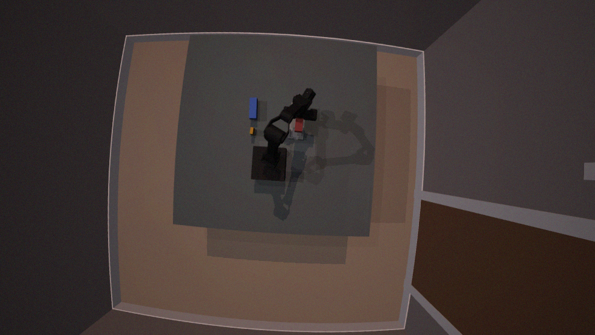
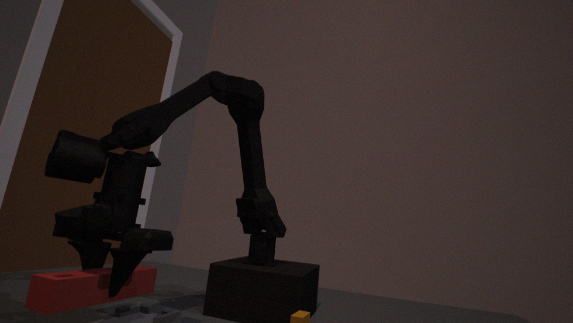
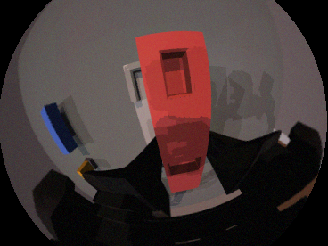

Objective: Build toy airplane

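The red fuselage [image 1: 299, 124] [image 2: 72, 292] [image 3: 178, 107] is between the fingers of my gripper [image 2: 103, 282] [image 3: 184, 135], which is shut on its sides. Its two sockets face up. It is roughly level over the grey jig [image 1: 296, 136] [image 2: 140, 311] [image 3: 144, 120], whose edge shows left of it in the wrist view. Whether its underside touches the cradle is hidden. The blue wing [image 1: 252, 108] [image 3: 57, 129] and the small orange tail fin [image 1: 252, 131] [image 2: 299, 316] [image 3: 85, 168] lie apart on the table, left of the jig in the top view.
The arm's dark base block [image 1: 268, 163] [image 2: 256, 291] stands on the grey table [image 1: 224, 187], near the jig and the fin. The forearm passes over the space between the jig and the loose parts in the top view.
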### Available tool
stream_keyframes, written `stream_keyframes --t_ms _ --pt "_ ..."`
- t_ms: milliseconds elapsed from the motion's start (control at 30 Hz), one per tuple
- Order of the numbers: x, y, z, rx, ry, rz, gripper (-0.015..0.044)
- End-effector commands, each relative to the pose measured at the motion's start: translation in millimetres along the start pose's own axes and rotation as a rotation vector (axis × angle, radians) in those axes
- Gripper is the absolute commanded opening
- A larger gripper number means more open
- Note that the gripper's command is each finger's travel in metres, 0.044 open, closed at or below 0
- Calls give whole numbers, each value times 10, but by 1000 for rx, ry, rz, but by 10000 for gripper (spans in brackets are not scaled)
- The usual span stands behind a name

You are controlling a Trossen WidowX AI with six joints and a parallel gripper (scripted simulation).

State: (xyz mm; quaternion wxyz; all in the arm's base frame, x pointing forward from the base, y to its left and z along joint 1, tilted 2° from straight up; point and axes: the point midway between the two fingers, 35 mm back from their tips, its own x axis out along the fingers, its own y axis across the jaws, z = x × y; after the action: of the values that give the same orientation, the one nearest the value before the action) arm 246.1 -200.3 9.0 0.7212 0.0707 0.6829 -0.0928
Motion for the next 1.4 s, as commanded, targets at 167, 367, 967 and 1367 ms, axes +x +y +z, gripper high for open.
stream_keyframes --t_ms 167,367,967,1367 --pt "157 13 1 -5 0 6 195" --pt "253 18 -2 -5 0 6 195" --pt "270 12 -9 -3 3 2 83" --pt "270 12 -9 -3 3 2 398"
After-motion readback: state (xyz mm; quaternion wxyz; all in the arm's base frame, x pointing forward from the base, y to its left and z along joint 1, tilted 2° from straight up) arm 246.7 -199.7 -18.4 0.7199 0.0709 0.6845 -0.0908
